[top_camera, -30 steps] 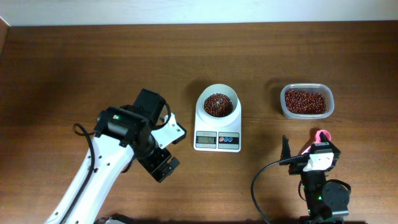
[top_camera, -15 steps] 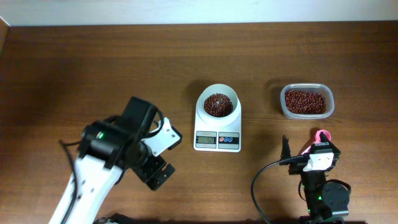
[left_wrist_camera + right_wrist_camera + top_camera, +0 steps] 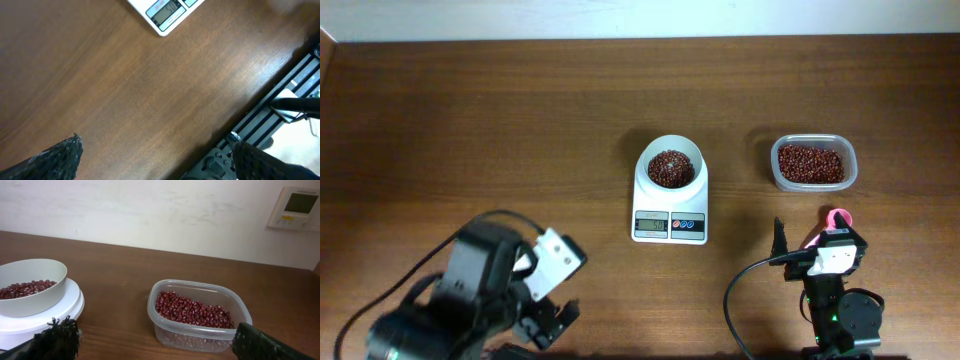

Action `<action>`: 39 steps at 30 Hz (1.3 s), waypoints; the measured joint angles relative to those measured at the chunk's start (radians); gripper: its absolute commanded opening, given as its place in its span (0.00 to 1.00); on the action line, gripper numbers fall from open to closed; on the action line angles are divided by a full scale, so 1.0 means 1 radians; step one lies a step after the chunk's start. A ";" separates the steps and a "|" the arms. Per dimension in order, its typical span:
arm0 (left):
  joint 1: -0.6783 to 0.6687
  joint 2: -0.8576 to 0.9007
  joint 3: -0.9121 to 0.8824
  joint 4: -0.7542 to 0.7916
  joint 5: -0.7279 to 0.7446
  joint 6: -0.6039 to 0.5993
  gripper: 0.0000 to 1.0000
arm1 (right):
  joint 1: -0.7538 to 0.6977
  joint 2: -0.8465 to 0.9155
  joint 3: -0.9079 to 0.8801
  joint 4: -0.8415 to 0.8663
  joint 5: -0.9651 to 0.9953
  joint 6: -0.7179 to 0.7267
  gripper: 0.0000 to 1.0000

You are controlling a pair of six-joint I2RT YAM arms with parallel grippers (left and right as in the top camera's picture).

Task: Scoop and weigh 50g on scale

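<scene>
The white scale (image 3: pixel 669 215) stands mid-table with a white bowl (image 3: pixel 671 150) of red-brown beans (image 3: pixel 671 168) on it. To its right, a clear tub (image 3: pixel 812 185) holds more beans (image 3: pixel 810 163). My left gripper (image 3: pixel 570 290) is open and empty near the front-left edge, well away from the scale. In the left wrist view its open gripper (image 3: pixel 155 165) hangs over bare wood, with the scale's display (image 3: pixel 167 12) at the top. My right gripper (image 3: pixel 810 232) is open and empty, just in front of the tub. In the right wrist view that gripper (image 3: pixel 155 345) faces the tub (image 3: pixel 200 335) and the bowl (image 3: pixel 30 292).
A black rail (image 3: pixel 280 115) and mounting hardware run along the table's front edge beside the left gripper. A small pink piece (image 3: pixel 835 216) shows at the right gripper's far side. A black cable (image 3: pixel 735 290) loops left of the right arm. A wall panel (image 3: pixel 299 207) hangs behind the table.
My left arm has drawn back from beside the scale toward the front-left corner, its gripper still open. The right arm, scale and tub have not moved.
</scene>
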 measured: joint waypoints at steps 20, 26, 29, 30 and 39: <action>0.041 -0.324 -0.059 0.044 -0.023 -0.002 0.99 | 0.000 0.000 0.000 0.000 0.000 0.000 0.99; 0.188 -0.385 -0.059 0.044 -0.033 -0.003 0.99 | 0.000 0.000 0.000 0.000 0.000 0.000 0.99; 0.227 -0.429 -0.059 0.044 -0.033 -0.002 0.99 | 0.000 0.000 0.000 0.000 0.000 0.000 0.99; 0.237 -0.449 -0.059 0.043 -0.033 -0.003 0.99 | 0.000 0.000 0.000 0.000 0.000 0.000 0.99; 0.302 -0.606 -0.059 0.044 -0.034 -0.002 0.99 | 0.000 0.000 0.000 0.000 0.000 0.000 0.99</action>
